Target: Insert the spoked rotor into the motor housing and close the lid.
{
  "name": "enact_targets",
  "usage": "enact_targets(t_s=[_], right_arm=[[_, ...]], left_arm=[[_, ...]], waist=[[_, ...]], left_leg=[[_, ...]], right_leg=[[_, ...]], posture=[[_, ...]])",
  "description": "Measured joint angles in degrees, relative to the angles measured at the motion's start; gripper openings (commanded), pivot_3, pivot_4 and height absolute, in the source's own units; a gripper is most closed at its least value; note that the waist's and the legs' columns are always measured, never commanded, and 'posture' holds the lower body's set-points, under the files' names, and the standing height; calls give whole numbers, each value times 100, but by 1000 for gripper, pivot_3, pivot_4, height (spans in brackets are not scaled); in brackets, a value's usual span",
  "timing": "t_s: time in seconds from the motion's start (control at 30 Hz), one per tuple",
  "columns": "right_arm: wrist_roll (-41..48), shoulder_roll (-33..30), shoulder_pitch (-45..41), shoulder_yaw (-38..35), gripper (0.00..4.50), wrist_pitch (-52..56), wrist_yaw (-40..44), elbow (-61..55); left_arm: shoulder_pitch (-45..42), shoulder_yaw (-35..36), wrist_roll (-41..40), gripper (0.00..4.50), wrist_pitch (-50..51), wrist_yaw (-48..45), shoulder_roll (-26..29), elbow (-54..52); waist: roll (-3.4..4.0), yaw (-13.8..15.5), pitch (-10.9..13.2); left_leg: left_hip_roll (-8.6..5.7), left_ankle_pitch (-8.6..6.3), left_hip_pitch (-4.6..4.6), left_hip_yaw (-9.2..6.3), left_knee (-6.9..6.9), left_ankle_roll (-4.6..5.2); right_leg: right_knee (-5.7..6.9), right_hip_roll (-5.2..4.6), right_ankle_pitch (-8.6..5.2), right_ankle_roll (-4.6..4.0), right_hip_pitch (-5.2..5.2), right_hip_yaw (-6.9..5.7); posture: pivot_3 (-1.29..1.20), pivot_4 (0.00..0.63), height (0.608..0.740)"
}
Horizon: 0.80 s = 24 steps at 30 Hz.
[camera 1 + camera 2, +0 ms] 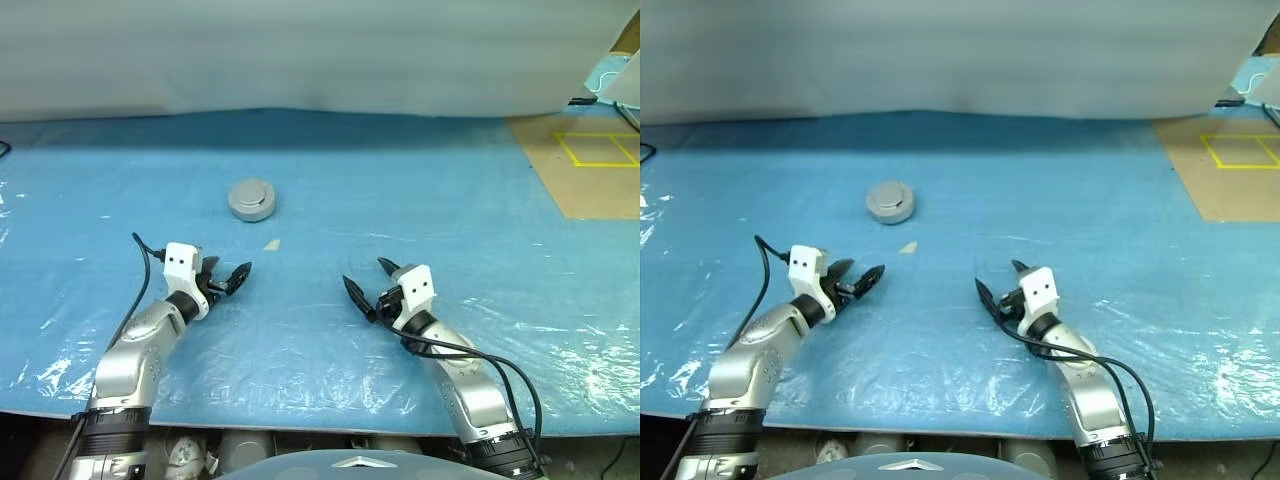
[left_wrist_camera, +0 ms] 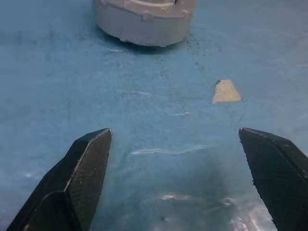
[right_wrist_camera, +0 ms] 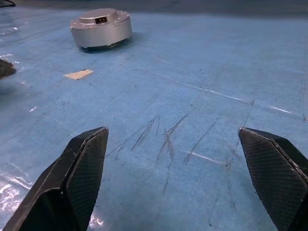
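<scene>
The motor housing (image 1: 251,199) is a short round grey puck standing on the blue table cover, left of centre. The lid (image 3: 100,16) lies shut on top of it, smooth grey with a raised centre. The spoked rotor is out of view. My left gripper (image 1: 235,277) hovers open and empty near the table's front, with the housing (image 2: 144,21) a short way ahead of its fingers. To its right, my right gripper (image 1: 365,274) is also open and empty, pointing toward the housing from farther off.
A small tan scrap (image 1: 271,244) lies on the cover between the housing and the grippers. A brown board with yellow tape lines (image 1: 590,165) sits at the back right. A pale sheet (image 1: 300,50) hangs along the table's far edge.
</scene>
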Motion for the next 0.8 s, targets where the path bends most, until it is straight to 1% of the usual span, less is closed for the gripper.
enact_targets(t_s=[0.1, 0.23, 0.43, 0.53, 0.63, 0.8], right_arm=[[45, -3, -290, -85, 4500, 117, 35, -53], [168, -2, -277, -166, 4500, 111, 104, -252], [212, -91, -103, -331, 4500, 95, 207, -255], [211, -92, -110, -351, 4500, 16, 281, -250], [211, -78, -111, -345, 4500, -69, 384, -250], [197, -59, -109, -277, 4500, -193, 501, -235]], left_arm=[[-310, -125, 555, 4485, -1174, 124, -60, 636], [-424, -144, 795, 4485, -1941, 179, -109, 1009], [-379, -182, 878, 4485, -2222, 136, -152, 1041], [-270, -298, 862, 4485, -2248, -98, -100, 1035], [-211, -333, 713, 4485, -2161, -461, 20, 1010], [-328, -310, 618, 4485, -2097, -668, 151, 1015]], waist=[[-5, 0, 1], [-8, 2, 0], [-11, -5, 2], [-11, -8, 2], [-11, 4, 2], [-11, 5, 2]], left_leg=[[-2, 9, -5, -1, 1, -16], [-2, 10, -7, -1, -1, -20], [-1, 9, -5, 0, 5, -19], [0, 9, 1, 1, 8, -18], [1, 9, 0, 1, 9, -18], [0, 9, -3, 1, 9, -18]], right_leg=[[0, 0, 17, 23, -4, 0], [1, 1, 18, 25, -6, -1], [8, 0, 19, 22, -9, 1], [16, 0, 7, -2, -9, 4], [16, 0, 7, -4, -10, 4], [15, -2, 7, -4, -10, 5]], posture=[[0, 150, 740], [0, 150, 740], [0, 150, 740], [0, 150, 740], [0, 150, 740], [0, 150, 740]])
